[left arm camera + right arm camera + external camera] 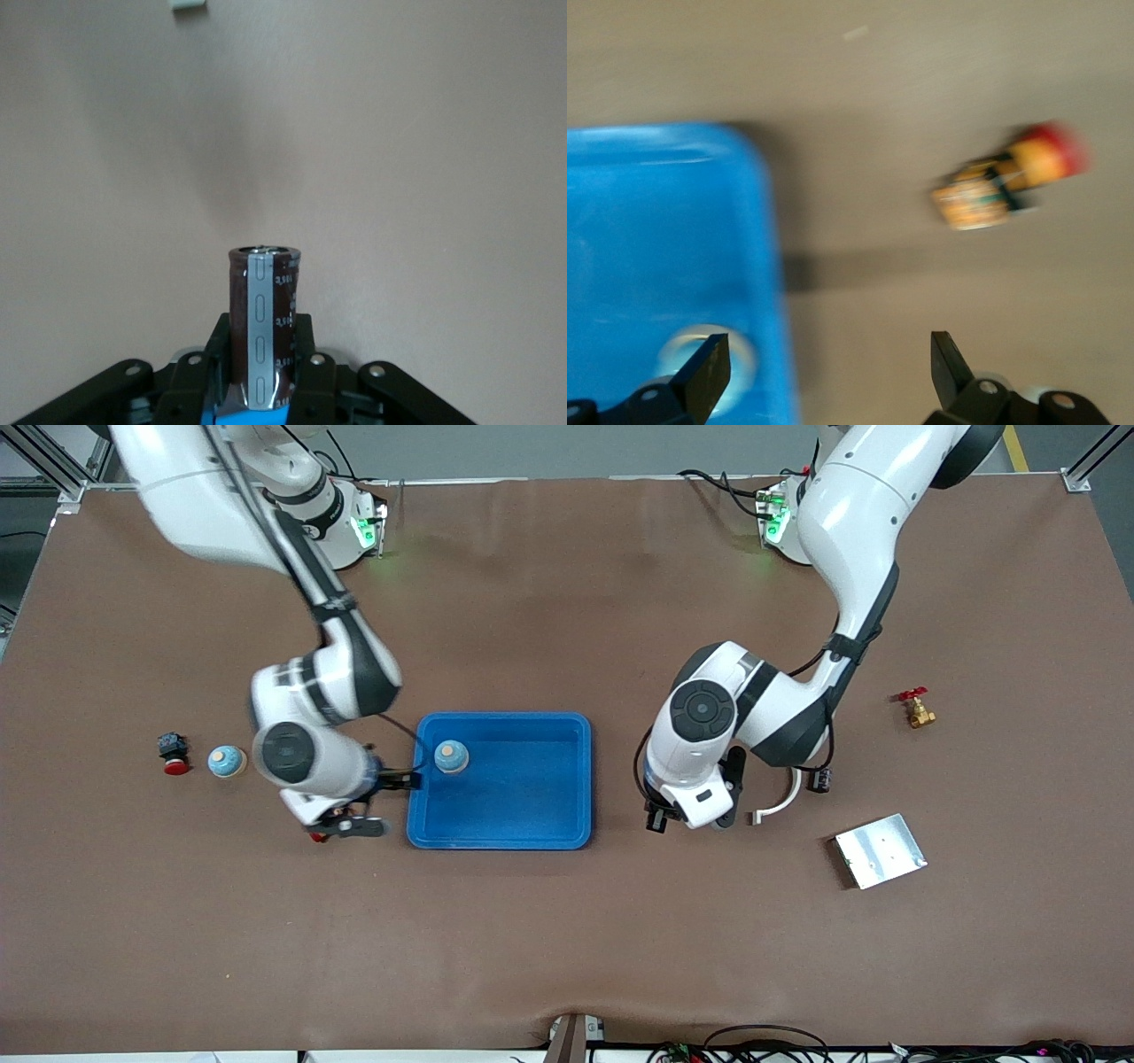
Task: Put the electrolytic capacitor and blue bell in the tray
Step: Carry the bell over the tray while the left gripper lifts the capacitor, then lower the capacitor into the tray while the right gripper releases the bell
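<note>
Tray (500,841) mid-table: the bell (451,756) already sits in it, at the corner toward the right arm's end. My right gripper (828,363) hangs over that rim, fingers spread and holding nothing.

So I judge the capacitor's turn is in hand. My left gripper (657,817) is clamped on the capacitor (263,328), upright over bare table beside the tray. Next I need to carry it over the rim, lower and release.

From the front the capacitor is hidden under the wrist. In the right wrist view the red-and-yellow thing (1005,181) is too smeared to name.
</note>
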